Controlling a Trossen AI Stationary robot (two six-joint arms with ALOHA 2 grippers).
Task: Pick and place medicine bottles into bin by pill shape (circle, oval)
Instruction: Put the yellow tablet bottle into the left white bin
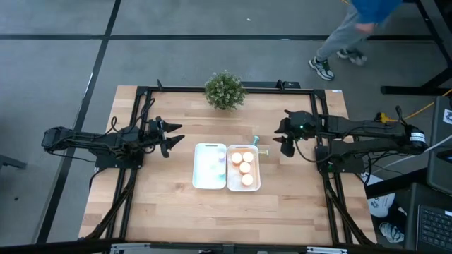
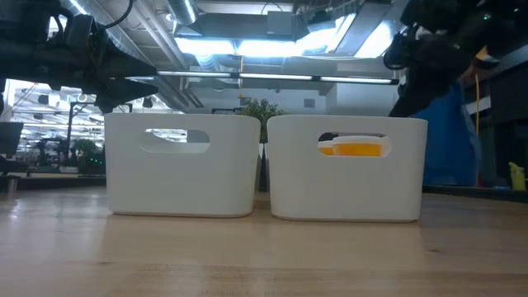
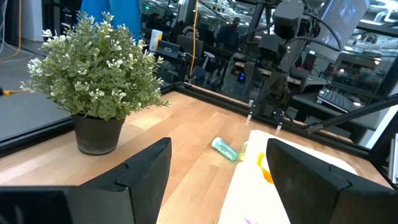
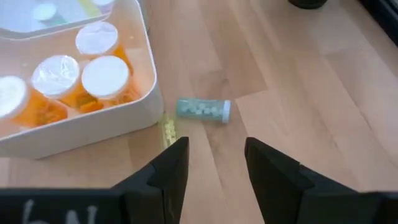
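Right gripper (image 4: pixel 214 165), jaws spread and empty, hovers near 1 teal bottle (image 4: pixel 203 109) lying beside the bin (image 4: pixel 146 87); I'd straddle its middle before closing

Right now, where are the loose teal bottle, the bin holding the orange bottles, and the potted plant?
teal bottle (image 4: pixel 203 110): right wrist view, middle of its body, lying on the table.
bin with orange bottles (image 1: pixel 256 159): high view, its right rim.
potted plant (image 1: pixel 225 90): high view, centre of the foliage.

One camera looks straight down on the table (image 1: pixel 176 212); another sits at tabletop level facing both bins (image 2: pixel 342 169). Each wrist camera looks closely past its fingers; both catch the teal bottle (image 4: pixel 203 110)
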